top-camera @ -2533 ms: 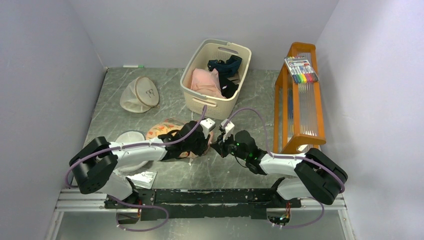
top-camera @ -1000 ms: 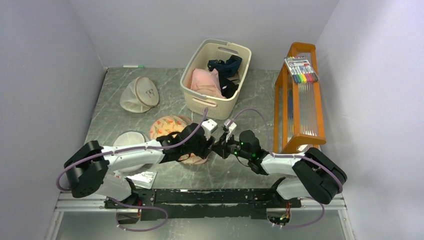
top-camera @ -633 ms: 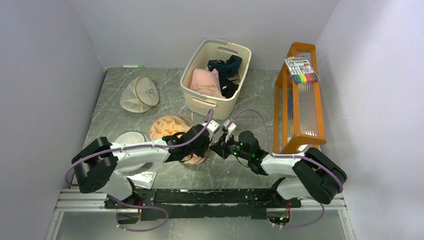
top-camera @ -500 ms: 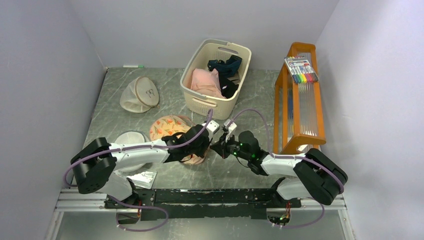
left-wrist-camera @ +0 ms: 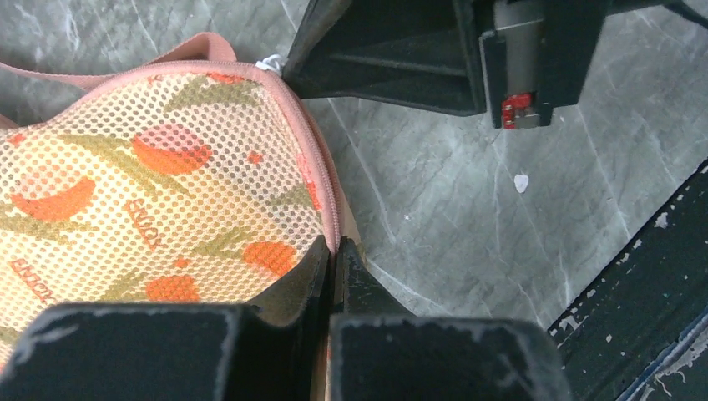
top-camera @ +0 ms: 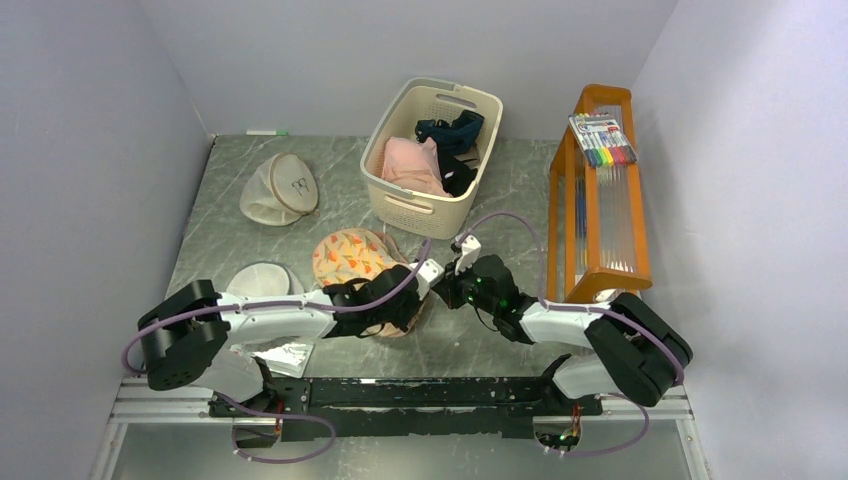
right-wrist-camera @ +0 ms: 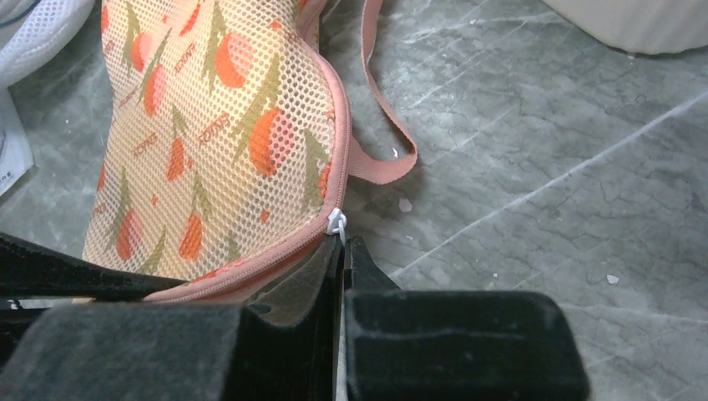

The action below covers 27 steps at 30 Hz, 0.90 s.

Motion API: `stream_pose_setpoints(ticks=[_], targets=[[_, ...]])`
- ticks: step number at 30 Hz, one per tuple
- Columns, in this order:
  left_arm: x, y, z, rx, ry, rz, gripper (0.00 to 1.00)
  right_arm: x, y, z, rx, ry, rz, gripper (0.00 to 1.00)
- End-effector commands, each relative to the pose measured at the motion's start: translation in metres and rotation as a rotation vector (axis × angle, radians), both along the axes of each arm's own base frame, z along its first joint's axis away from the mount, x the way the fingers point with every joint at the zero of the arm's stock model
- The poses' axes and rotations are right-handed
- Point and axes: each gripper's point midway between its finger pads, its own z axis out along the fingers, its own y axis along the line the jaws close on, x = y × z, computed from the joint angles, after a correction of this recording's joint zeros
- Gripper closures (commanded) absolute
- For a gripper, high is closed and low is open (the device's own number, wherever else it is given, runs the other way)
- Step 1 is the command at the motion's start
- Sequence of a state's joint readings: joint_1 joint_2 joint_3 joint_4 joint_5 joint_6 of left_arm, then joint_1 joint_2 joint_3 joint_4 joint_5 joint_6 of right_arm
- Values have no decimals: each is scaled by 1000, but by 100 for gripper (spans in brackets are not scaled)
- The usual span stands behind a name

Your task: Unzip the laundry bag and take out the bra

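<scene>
The laundry bag (top-camera: 350, 255) is a peach-pink mesh pouch with an orange carrot print, lying mid-table in front of the basket. It fills only the left part of each wrist view (right-wrist-camera: 217, 134). My left gripper (left-wrist-camera: 332, 251) is shut on the bag's pink zip edge. My right gripper (right-wrist-camera: 342, 246) is shut on the white zip pull (right-wrist-camera: 336, 222) at the bag's rim. The two grippers sit close together at the bag's near right side (top-camera: 435, 285). The zip looks closed. The bra is hidden.
A cream basket (top-camera: 432, 155) holds a pink garment (top-camera: 410, 165) and a dark navy garment (top-camera: 450, 130). A beige round bag (top-camera: 280, 188) lies back left. A white mesh bag (top-camera: 258, 278) lies near left. An orange rack (top-camera: 597, 200) with markers stands right.
The bag has shifted a little to the right and away from me, and now lies flatter. My left gripper has moved nearer along its edge. My right gripper has edged forward.
</scene>
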State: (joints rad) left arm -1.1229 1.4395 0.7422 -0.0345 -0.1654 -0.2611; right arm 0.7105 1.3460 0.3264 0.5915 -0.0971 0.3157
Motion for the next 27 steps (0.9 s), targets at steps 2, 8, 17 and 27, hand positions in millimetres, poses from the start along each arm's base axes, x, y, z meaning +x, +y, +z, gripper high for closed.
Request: stream_pose_setpoints(ticks=[2, 8, 17, 27], targets=[[-7, 30, -41, 109, 92, 125, 93, 10, -5, 17, 23, -49, -27, 100], [-9, 59, -39, 67, 118, 273, 88, -25, 22, 27, 79, -46, 167, 100], [-13, 40, 24, -125, 47, 161, 43, -62, 58, 31, 128, -39, 322, 100], [-3, 36, 4, -33, 41, 188, 54, -62, 65, 38, 161, -51, 338, 100]])
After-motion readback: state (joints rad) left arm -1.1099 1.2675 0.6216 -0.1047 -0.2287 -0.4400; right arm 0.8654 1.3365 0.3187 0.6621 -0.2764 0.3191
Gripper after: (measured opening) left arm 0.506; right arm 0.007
